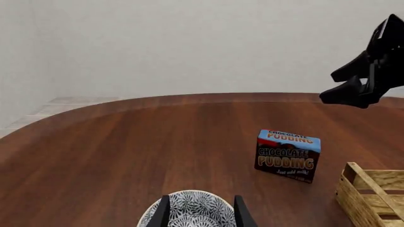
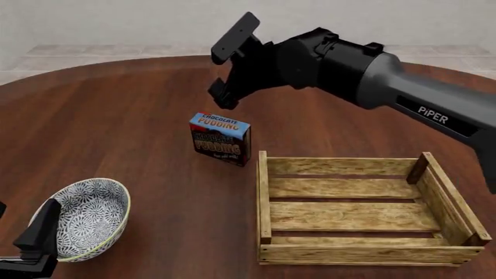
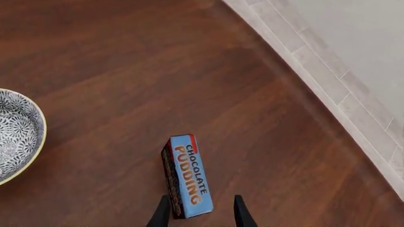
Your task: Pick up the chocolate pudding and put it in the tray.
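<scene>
The chocolate pudding (image 2: 220, 138) is a small carton with a blue top and dark brown front. It stands upright on the wooden table, just off the far left corner of the tray (image 2: 263, 197), a light slatted crate. My right gripper (image 2: 222, 95) hangs open above and slightly behind the carton. In the right wrist view the pudding (image 3: 189, 177) lies partly between the fingertips (image 3: 162, 213), well below them. My left gripper (image 2: 27, 215) is open at the near left, over the patterned bowl (image 2: 89, 218). The left wrist view shows the pudding (image 1: 288, 155) and the right gripper (image 1: 356, 87) beyond it.
The round white-and-dark bowl (image 1: 189, 208) sits at the near left, with the left gripper (image 1: 202, 215) over its near side. A corner of the tray (image 1: 363, 189) shows to the pudding's right. The right arm (image 2: 387, 87) reaches over the table behind the crate. The table's curved far edge (image 3: 303, 90) runs beyond the carton.
</scene>
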